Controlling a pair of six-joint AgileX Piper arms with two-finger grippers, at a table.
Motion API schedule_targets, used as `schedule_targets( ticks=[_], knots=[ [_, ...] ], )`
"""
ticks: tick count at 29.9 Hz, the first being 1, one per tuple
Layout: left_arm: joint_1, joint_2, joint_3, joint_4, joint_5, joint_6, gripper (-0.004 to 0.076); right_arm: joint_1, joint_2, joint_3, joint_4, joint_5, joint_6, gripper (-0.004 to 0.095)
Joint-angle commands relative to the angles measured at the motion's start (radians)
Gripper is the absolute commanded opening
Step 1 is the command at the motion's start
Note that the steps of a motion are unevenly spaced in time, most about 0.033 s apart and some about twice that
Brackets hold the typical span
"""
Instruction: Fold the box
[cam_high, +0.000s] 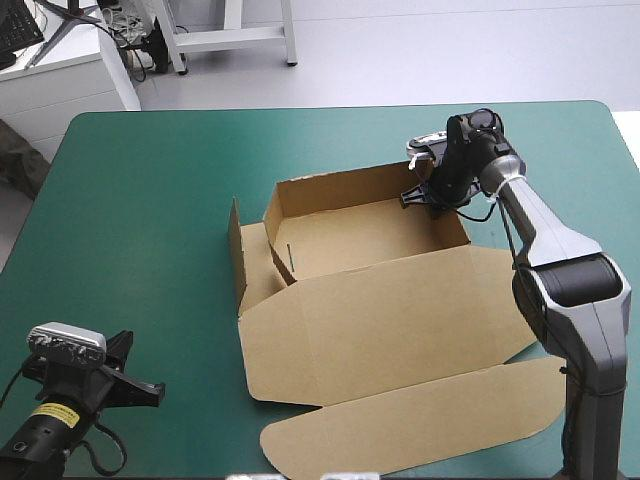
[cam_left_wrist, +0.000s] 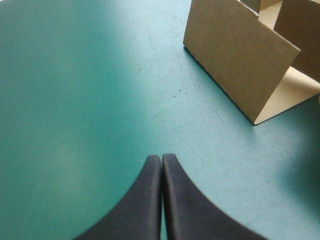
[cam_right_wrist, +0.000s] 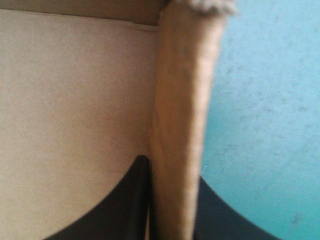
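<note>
brown box (cam_high: 380, 320), half formed, mid-table; right gripper (cam_right_wrist: 172, 170) on it, the farther arm.
teal-green table (cam_high: 150, 180); box tray on the far side, walls raised, nothing inside, lid flat toward the near edge; right gripper at the tray's far right corner, fingers pinching the right wall; left gripper (cam_left_wrist: 162, 157) pressed together, empty, at the near-left corner, box well apart ahead.

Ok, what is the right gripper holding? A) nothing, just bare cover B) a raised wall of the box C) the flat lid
B: the right gripper has a raised wall of the box between its fingers, with the teal-green cover beyond it.
</note>
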Motion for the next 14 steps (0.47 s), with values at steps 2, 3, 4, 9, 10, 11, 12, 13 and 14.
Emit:
schedule_targets(
  ticks=[2, 3, 4, 9, 10, 11, 12, 13, 14],
  knots=[
    [-0.001, 0.004, -0.023, -0.012, -0.068, -0.002, -0.001, -0.003, -0.059, -0.018, -0.012, 0.012, 0.021, -0.0013],
    [-0.001, 0.004, -0.023, -0.012, -0.068, -0.002, -0.001, -0.003, -0.065, -0.018, -0.016, 0.012, 0.021, -0.002],
    [-0.001, 0.004, -0.023, -0.012, -0.068, -0.002, -0.001, -0.003, -0.075, -0.018, -0.017, 0.012, 0.021, -0.002],
    [-0.001, 0.004, -0.023, -0.012, -0.068, -0.002, -0.001, -0.003, -0.155, -0.027, -0.054, 0.012, 0.021, -0.002],
    [-0.001, 0.004, -0.022, -0.012, -0.068, -0.002, -0.001, -0.003, -0.179, -0.027, -0.072, 0.012, 0.021, -0.002],
    [-0.001, 0.004, -0.022, -0.012, -0.068, -0.002, -0.001, -0.003, -0.2, -0.027, -0.088, 0.012, 0.026, -0.002],
    [-0.001, 0.004, -0.02, -0.012, -0.068, -0.002, -0.001, -0.003, -0.229, -0.027, -0.11, 0.012, 0.031, -0.002],
    [-0.001, 0.004, -0.02, -0.012, -0.068, -0.002, -0.001, -0.003, -0.259, -0.027, -0.131, 0.012, 0.041, -0.002],
    [-0.001, 0.004, -0.019, -0.012, -0.068, -0.002, -0.001, -0.006, -0.289, -0.027, -0.147, 0.012, 0.053, -0.002]
  ],
)
